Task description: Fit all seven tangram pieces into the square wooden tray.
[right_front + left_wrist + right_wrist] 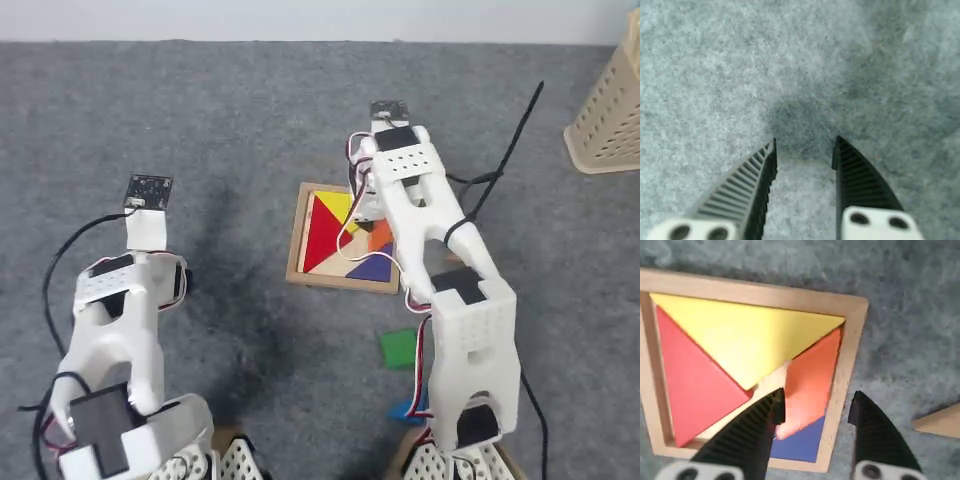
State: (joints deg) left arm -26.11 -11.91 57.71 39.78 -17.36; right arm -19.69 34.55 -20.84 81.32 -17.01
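— Over the square wooden tray (296,238), what is the status of the right gripper (816,400)?
— Its jaws are parted to a moderate gap and hold nothing. One fingertip (762,422) overlaps the orange piece (810,372). The other lies past the tray's rim, over the grey carpet (220,120). Contact with the orange piece cannot be confirmed.
— Contents of the tray?
— Four pieces are seated. Along one rim lies the yellow triangle (745,335). Along the adjoining rim lies the red triangle (690,385), edge to edge with the yellow one. Opposite the red one, the orange piece sits against the rim, with the blue-violet piece (797,446) in the corner beside it. Bare wood shows between the red triangle and the orange piece.
— Pieces outside the tray?
— Near the tray, towards the right arm's base, the green piece (398,347) lies flat on the carpet. Farther from the tray on that side, the blue piece (408,408) is partly hidden under the right arm (465,330). Off the rim nearest the orange piece lies a tan wedge (940,422); what it is cannot be determined.
— Status of the left gripper (805,145)?
— It is well apart from the tray, over carpet, with jaws moderately open and nothing between them.
— Other items?
— One beige perforated basket (605,110), well apart from the tray
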